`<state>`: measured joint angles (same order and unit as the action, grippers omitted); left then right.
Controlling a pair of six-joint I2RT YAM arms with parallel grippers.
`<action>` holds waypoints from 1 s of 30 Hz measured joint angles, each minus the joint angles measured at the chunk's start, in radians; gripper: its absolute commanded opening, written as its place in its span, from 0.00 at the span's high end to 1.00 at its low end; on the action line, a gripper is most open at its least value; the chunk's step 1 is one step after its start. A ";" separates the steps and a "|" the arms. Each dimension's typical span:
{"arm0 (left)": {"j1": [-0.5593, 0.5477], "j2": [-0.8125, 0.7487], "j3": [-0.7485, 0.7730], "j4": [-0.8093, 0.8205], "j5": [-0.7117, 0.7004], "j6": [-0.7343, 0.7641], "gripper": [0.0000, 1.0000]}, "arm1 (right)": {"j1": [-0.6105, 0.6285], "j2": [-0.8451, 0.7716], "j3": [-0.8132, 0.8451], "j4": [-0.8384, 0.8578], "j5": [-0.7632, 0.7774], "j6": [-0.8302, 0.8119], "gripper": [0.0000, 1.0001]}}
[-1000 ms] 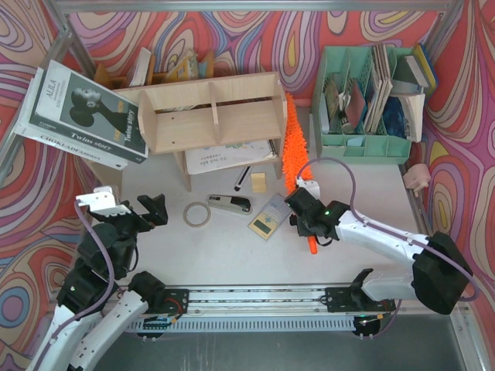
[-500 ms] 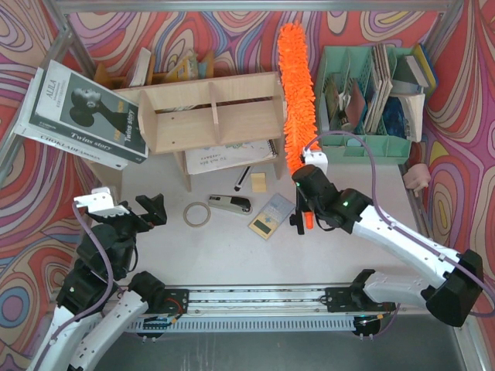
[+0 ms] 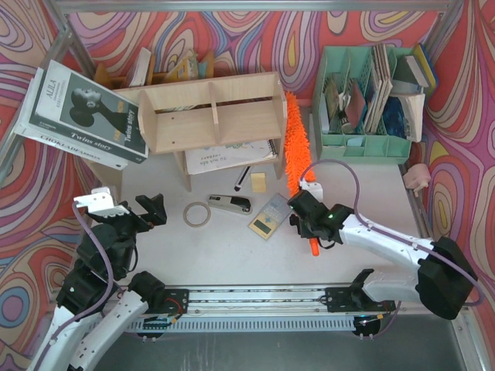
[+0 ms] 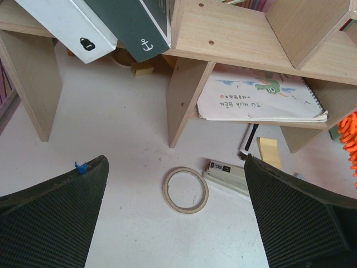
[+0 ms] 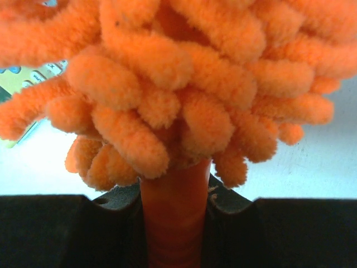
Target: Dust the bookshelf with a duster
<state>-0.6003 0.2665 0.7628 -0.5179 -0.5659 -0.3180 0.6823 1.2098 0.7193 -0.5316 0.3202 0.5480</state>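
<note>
- The right gripper is clamping its jaws on the thin orange handle of the duster, just below the fluffy head.
- The duster is leaning along the right end of the bookshelf, with the fluffy head just beside the side panel. I cannot tell if they are touching.
- The left gripper is hovering with its jaws wide apart and is holding nothing. It is over the white table, near a tape ring.
</note>
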 measured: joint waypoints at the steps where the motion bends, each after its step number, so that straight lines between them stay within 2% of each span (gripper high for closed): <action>1: 0.000 0.000 0.000 0.000 0.000 0.000 0.02 | 0.000 0.006 -0.006 0.000 -0.004 0.001 1.00; 8: 0.000 0.004 0.000 0.000 0.000 0.000 0.02 | 0.000 0.010 0.089 -0.021 0.015 -0.022 1.00; 15: 0.005 0.013 0.000 0.000 0.000 0.000 0.02 | 0.000 -0.059 0.206 -0.020 0.046 -0.053 1.00; 21: 0.006 0.013 0.000 0.000 0.000 0.000 0.02 | 0.000 -0.054 0.182 -0.009 0.019 -0.041 1.00; 30: 0.008 0.014 -0.001 0.000 0.000 0.000 0.02 | 0.000 0.016 0.024 0.040 -0.060 0.015 1.00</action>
<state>-0.5926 0.2810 0.7620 -0.5179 -0.5655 -0.3180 0.6823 1.2259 0.7429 -0.4911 0.2607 0.5632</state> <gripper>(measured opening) 0.983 0.330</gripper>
